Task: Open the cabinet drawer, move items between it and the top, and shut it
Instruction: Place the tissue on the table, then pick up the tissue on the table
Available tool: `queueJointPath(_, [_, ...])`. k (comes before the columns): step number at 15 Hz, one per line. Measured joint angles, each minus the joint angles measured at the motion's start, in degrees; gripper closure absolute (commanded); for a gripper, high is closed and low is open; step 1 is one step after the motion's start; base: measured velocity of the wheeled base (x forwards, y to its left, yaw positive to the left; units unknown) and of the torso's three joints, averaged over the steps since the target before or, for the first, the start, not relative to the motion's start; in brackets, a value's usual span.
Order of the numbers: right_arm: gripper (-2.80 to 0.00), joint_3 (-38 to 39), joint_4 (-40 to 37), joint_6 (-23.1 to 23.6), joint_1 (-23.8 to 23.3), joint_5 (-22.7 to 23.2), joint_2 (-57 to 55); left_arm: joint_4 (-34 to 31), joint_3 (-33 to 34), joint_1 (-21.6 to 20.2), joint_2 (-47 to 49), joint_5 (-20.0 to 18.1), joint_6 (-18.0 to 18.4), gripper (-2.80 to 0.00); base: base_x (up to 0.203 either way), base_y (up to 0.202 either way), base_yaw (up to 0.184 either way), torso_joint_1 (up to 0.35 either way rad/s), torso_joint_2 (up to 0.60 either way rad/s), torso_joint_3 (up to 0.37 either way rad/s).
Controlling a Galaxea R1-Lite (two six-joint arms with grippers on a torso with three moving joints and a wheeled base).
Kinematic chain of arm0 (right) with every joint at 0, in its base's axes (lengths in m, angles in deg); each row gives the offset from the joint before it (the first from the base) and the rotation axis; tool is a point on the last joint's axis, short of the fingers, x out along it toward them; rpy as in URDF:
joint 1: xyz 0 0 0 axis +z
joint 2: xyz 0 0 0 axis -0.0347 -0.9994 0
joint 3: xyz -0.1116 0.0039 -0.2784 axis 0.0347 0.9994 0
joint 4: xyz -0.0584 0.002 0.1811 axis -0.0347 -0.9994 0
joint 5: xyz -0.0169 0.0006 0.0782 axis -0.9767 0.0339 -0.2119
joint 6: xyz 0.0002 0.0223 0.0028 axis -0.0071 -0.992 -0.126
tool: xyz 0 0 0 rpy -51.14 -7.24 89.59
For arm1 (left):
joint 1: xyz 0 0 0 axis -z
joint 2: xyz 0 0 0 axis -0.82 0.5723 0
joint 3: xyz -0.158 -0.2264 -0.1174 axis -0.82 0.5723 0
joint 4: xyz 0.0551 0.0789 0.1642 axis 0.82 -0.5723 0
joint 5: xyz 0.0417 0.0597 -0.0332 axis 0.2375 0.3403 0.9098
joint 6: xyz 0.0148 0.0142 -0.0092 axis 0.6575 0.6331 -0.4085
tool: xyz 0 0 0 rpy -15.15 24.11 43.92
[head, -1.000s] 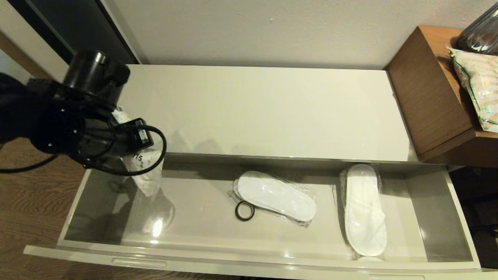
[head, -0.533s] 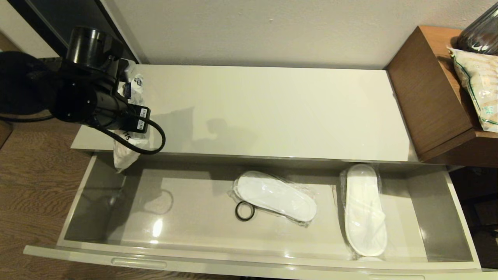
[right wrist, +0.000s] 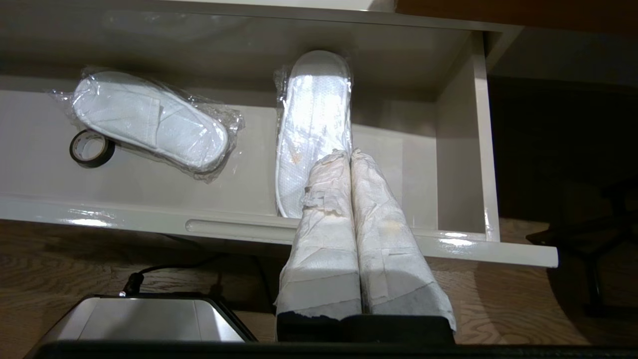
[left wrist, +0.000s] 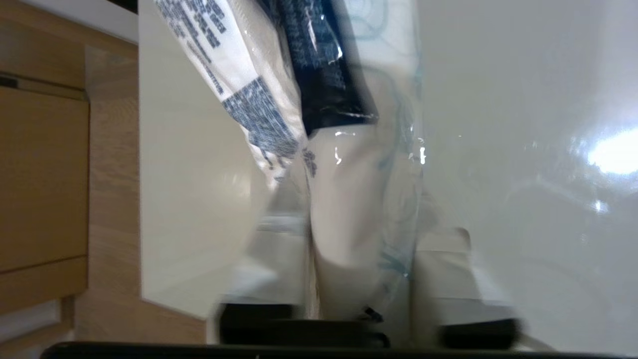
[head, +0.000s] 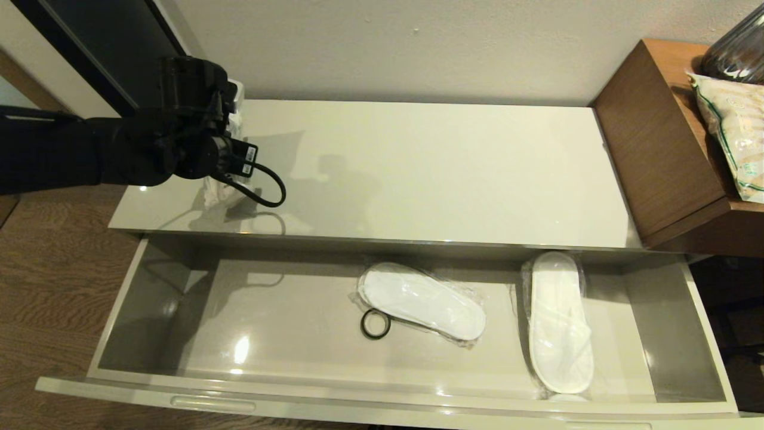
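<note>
Head view: left gripper (head: pixel 230 128) pinching tissue pack (left wrist: pixel 319 99) over top (head: pixel 418 173).

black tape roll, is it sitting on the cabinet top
No, the black tape roll lies inside the open drawer, beside a wrapped slipper.
</note>
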Motion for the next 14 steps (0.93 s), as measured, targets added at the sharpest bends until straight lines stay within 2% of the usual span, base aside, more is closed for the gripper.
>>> queueJointPath(5, [0.0, 0.0, 0.01, 0.0, 0.02, -0.02, 0.0, 0.42, -1.4, 0.31, 2.9, 0.46, -1.17, -2.8, 0.0, 0.0, 0.0, 0.0, 0.0, 0.0])
queueJointPath(10, [0.0, 0.0, 0.02, -0.01, 0.04, -0.02, 0.0, -0.72, -4.65, 1.6, 1.35, 4.99, -7.97, -2.8, 0.0, 0.0, 0.0, 0.0, 0.0, 0.0])
queueJointPath(11, [0.0, 0.0, 0.0, 0.0, 0.02, -0.01, 0.0, -1.94, -4.42, 1.77, -0.69, 5.44, -9.13, -1.09, 0.0, 0.0, 0.0, 0.0, 0.0, 0.0])
queueJointPath(12, [0.0, 0.0, 0.02, 0.0, 0.02, -0.02, 0.0, -3.85, -3.37, 2.09, -3.35, 5.63, -10.36, 0.0, 0.0, 0.0, 0.0, 0.0, 0.0, 0.0])
queueJointPath(14, [0.0, 0.0, 0.0, 0.0, 0.0, 0.01, 0.0, -8.81, 1.43, 3.46, -9.59, 5.51, -12.68, 0.0, 0.0, 0.0, 0.0, 0.0, 0.0, 0.0])
